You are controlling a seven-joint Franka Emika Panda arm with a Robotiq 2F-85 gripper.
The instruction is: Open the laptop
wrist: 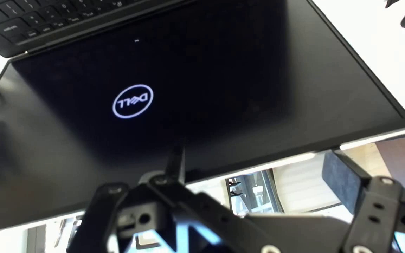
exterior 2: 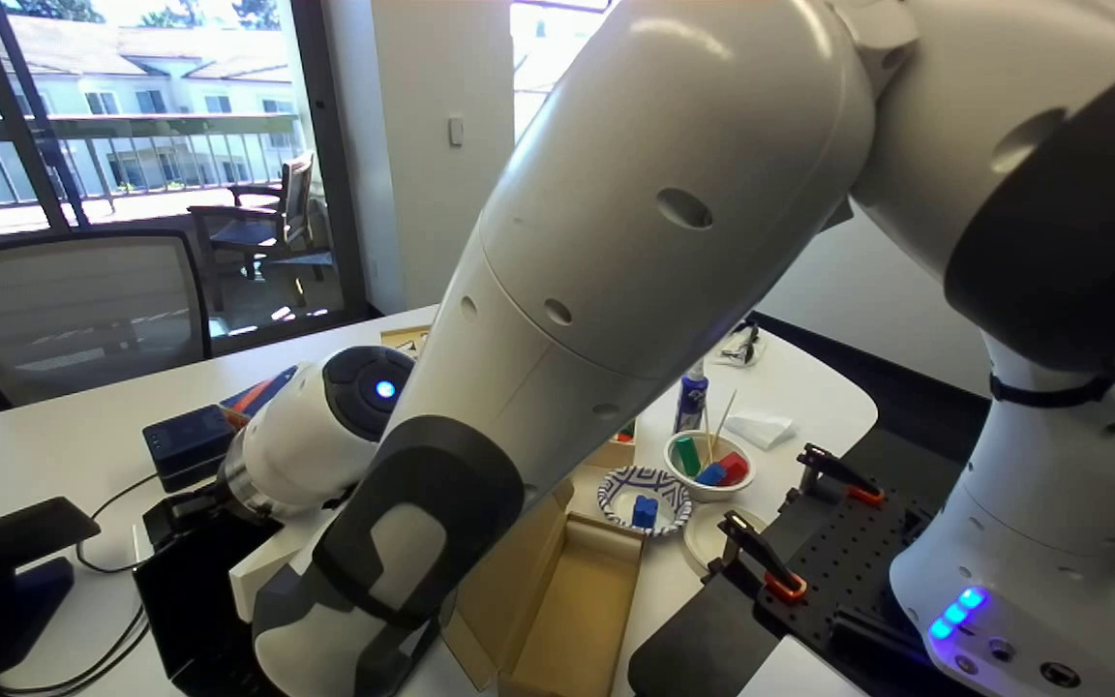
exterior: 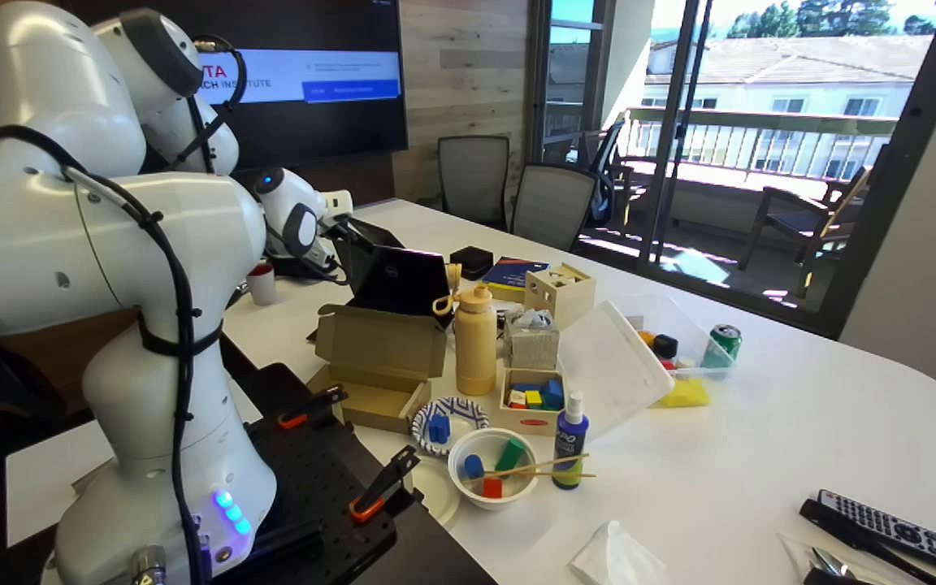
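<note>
1. Progress: the lid [wrist: 223, 88] of the laptop [exterior: 400, 280] stands raised, keyboard [wrist: 55, 17] partly in view, Dell logo [wrist: 133, 101] lit; opening judged complete or nearly so, with withdrawal left.
2. Gripper [wrist: 254, 160]: fingers [wrist: 345, 181] wide apart at the lid's edge; nothing seen clasped, contact undetermined.
3. Location: laptop on the white table [exterior: 760, 439], behind the open cardboard box [exterior: 379, 345] in an exterior view.
4. Room: wall screen [exterior: 314, 73], mesh-backed chairs [exterior: 552, 203], glass door [exterior: 669, 146].

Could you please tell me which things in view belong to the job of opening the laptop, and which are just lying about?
For the job: laptop.

Just lying about: brown cardboard box, yellow bottle, spray bottle, green can, remote control.
</note>
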